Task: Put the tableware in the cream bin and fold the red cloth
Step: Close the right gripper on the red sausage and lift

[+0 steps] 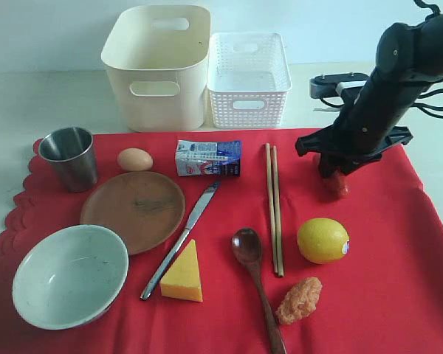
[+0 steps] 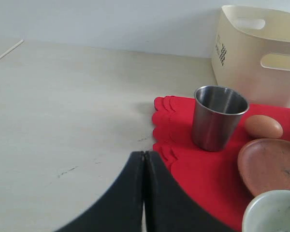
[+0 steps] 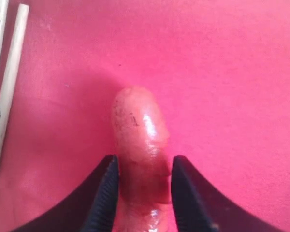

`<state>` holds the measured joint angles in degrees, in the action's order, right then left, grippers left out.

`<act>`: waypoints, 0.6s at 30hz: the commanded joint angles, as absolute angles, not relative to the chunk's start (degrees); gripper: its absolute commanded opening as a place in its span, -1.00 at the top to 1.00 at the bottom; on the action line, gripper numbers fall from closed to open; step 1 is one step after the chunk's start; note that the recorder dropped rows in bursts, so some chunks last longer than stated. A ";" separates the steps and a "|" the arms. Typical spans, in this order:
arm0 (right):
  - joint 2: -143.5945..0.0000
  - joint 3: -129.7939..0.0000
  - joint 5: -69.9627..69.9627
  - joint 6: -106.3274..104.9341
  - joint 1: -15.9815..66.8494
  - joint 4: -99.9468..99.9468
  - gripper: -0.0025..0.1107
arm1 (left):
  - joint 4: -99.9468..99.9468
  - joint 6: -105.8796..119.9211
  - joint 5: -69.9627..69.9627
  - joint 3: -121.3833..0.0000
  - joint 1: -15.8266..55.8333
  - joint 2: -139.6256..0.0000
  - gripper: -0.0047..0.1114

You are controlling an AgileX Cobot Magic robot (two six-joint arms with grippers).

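Right wrist view first: what do we have in the right gripper?

— Its jaws sit against both flanks of the sausage, near one end, so we read it as clamped on that. The sausage lies on the red cloth; we cannot tell whether it is lifted at all.

That is food, not tableware. Which task piece is nearest that gripper?

— The chopsticks, just left of it in the exterior view, with a bare strip of cloth between. Their long axis runs top to bottom of the frame, roughly parallel to the sausage.

And the cream bin?

— Top of the frame, left of centre, off the cloth's far edge. From the right gripper it lies up and well to the left, beyond the white lattice basket that stands just beside it. We judge the basket the shorter reach for the sausage, since the food must leave the cloth before we fold.

What about the left gripper?

— Jaws pressed together, holding nothing, over the bare table just off the cloth's scalloped edge. The steel cup stands upright near it, at the cloth's upper left corner, with the bin close behind.

So how do we split the work?

— We would give the left arm the cup, the brown plate and the bowl, and the right arm the chopsticks and the wooden spoon.
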<state>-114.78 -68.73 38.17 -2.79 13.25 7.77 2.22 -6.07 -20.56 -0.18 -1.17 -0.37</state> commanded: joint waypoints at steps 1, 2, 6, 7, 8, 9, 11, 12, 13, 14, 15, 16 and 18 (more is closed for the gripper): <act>-115.72 -69.09 39.08 -2.90 13.33 7.27 0.54 | 2.39 -6.20 -20.19 0.00 -1.16 0.00 0.92; -115.86 -69.09 39.08 -2.90 13.33 7.27 0.58 | 2.39 -6.20 -20.19 0.00 -1.16 0.00 0.92; -115.86 -69.09 39.08 -4.23 13.33 7.27 0.73 | 2.39 -6.20 -20.19 0.00 -1.16 0.00 0.92; -115.86 -69.09 39.08 -4.74 13.33 7.27 0.78 | 2.39 -6.20 -20.19 0.00 -1.16 0.00 0.92; -115.86 -69.09 39.08 -4.96 13.33 7.27 0.87 | 2.39 -6.20 -20.19 0.00 -1.16 0.00 0.92; -115.86 -69.09 39.08 -4.96 13.33 7.03 0.93 | 2.39 -6.20 -20.19 0.00 -1.16 0.00 0.92; -115.86 -69.74 39.37 -5.09 13.33 6.46 0.96 | 2.39 -6.20 -20.19 0.00 -1.16 0.00 0.92; -115.86 -70.29 39.67 -5.09 13.33 6.46 0.96 | 2.39 -6.20 -20.19 0.00 -1.16 0.00 0.92; -115.86 -71.08 40.27 -5.43 13.33 6.46 0.96 | 2.39 -6.20 -20.19 0.00 -1.16 0.00 0.92; -115.74 -71.59 40.69 -5.70 13.33 6.46 0.96 | 2.39 -6.20 -20.19 0.00 -1.16 0.00 0.92; -115.35 -71.96 40.82 -5.97 13.33 6.46 0.96 | 2.39 -6.20 -20.19 0.00 -1.16 0.00 0.92; -115.05 -72.52 40.82 -5.97 13.33 6.46 0.96 | 2.39 -6.20 -20.19 0.00 -1.16 0.00 0.92; -114.01 -73.64 40.82 -5.97 13.33 6.46 0.96 | 2.39 -6.20 -20.19 0.00 -1.16 0.00 0.92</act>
<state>-115.48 -71.99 40.69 -5.26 13.25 6.93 2.22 -6.07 -20.56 -0.18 -1.17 -0.37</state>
